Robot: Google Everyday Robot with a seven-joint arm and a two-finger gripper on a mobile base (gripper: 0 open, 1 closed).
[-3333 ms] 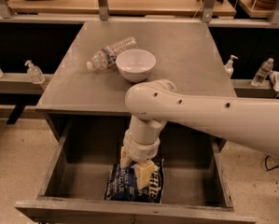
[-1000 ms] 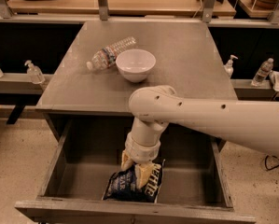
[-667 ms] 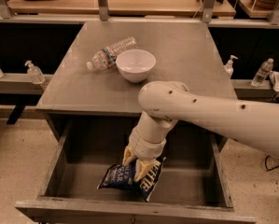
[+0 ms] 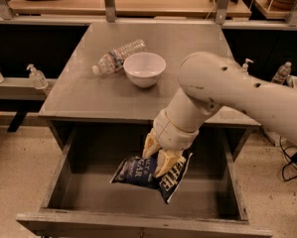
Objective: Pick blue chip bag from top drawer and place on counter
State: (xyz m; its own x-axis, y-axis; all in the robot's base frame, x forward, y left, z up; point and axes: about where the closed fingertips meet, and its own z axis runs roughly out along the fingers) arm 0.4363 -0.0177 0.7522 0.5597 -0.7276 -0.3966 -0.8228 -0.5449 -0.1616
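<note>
The blue chip bag [image 4: 140, 174] is dark navy with white lettering and hangs tilted in the air above the floor of the open top drawer [image 4: 63, 170]. My gripper [image 4: 159, 158] reaches down from the white arm and is shut on the bag's upper edge, its tan fingers [image 4: 167, 161] pressed on the foil. The grey counter [image 4: 93, 90] lies behind and above the drawer, just beyond the gripper.
A white bowl [image 4: 144, 69] and a lying clear plastic bottle [image 4: 117, 56] sit on the counter's middle and left. A tan wooden bench [image 4: 138, 1] runs behind. Small bottles [image 4: 37, 77] stand on side shelves left and right. The drawer's front panel [image 4: 138, 225] is near the bottom edge.
The gripper has lifted the bag off the drawer floor and carried it up and to the right; the bag now hangs tilted instead of lying flat.
</note>
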